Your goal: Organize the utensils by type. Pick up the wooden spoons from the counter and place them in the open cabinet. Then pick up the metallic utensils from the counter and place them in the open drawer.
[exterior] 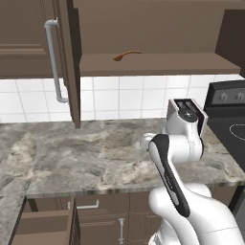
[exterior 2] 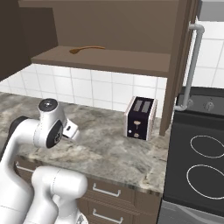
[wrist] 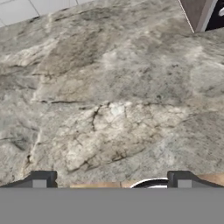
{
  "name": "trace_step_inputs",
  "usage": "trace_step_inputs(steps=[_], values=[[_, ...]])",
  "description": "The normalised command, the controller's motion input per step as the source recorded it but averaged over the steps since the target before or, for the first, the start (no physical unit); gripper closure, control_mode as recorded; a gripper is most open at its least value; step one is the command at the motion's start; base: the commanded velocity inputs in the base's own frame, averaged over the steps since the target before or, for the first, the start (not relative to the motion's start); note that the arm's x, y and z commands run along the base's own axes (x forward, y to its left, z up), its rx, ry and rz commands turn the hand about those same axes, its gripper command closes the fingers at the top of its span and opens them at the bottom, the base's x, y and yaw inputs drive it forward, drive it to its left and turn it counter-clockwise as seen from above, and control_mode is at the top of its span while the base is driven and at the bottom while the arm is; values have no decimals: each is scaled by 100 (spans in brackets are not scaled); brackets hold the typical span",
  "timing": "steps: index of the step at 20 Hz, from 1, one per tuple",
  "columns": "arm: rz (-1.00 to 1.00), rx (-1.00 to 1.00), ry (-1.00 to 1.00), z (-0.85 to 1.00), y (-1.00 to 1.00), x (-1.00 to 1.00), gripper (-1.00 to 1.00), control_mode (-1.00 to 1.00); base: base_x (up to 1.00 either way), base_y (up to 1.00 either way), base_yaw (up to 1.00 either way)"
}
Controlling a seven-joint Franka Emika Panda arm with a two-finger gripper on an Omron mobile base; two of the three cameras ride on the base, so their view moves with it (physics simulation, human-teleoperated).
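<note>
One wooden spoon (exterior: 127,55) (exterior 2: 86,49) lies on the lower shelf of the open cabinet (exterior: 158,64) (exterior 2: 109,61). My gripper (wrist: 111,180) hangs open over the veined stone counter (exterior: 91,153) (exterior 2: 109,151) (wrist: 113,87), its two dark fingertips (wrist: 41,179) wide apart with nothing between them. A thin tan sliver (wrist: 98,185) of floor shows at the bottom edge between the tips. The open drawer (exterior: 43,225) stands out below the counter at the lower left. The arm hides the counter under the hand in both base views.
A black and white toaster (exterior: 187,115) (exterior 2: 141,117) (wrist: 203,13) stands at the back of the counter. The cabinet door (exterior: 67,62) (exterior 2: 183,65) hangs open, its bar handle sticking out. A black stove (exterior: 229,119) (exterior 2: 197,162) adjoins on the right.
</note>
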Motion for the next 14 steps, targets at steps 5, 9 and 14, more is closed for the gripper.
trace_step_inputs(steps=[5, 9, 14], values=[[1, 0, 5, -9, -7, -4, -100, -100, 0, 0, 0], [0, 0, 0, 0, 0, 0, -100, -100, 0, 0, 0], [0, 0, 0, 0, 0, 0, -100, -100, 0, 0, 0]])
